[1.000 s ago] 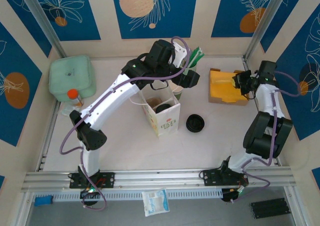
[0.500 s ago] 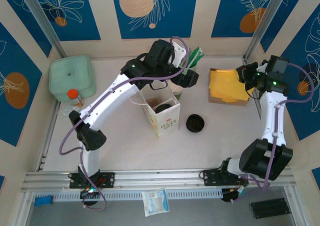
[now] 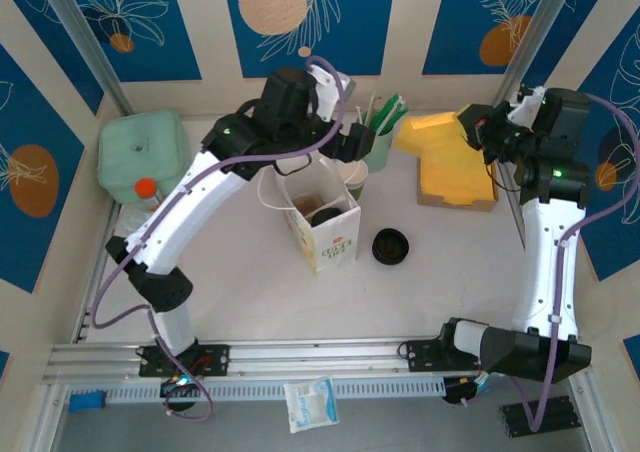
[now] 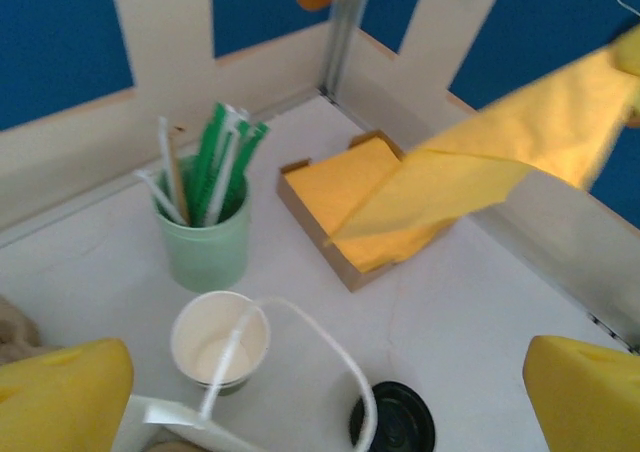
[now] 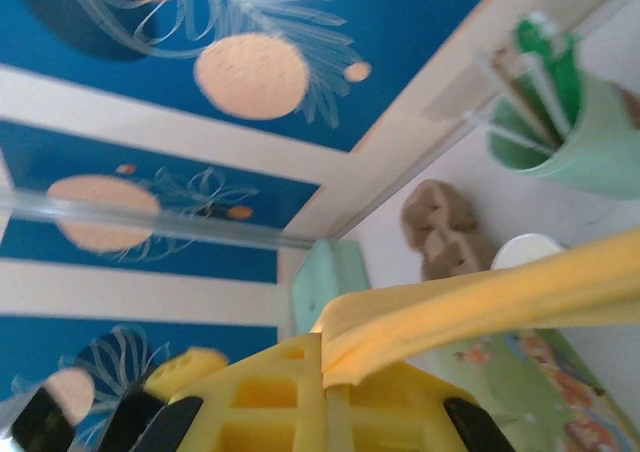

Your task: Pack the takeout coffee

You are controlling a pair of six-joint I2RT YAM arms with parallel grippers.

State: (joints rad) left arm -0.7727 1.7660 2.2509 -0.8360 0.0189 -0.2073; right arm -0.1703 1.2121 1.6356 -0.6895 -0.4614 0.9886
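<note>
Your left hand (image 3: 352,140), upper centre of the top view, has its fingers wide apart. The coffee cup (image 3: 352,179) stands lidless on the counter (image 3: 440,272) just beside the bag's (image 3: 325,222) upper right corner, below the straw cup (image 3: 378,144). Its black lid (image 3: 390,245) lies apart, right of the bag. Your right hand (image 3: 478,132), upper right, is clamped on a yellow napkin (image 3: 432,137) above the stack (image 3: 455,177)
</note>
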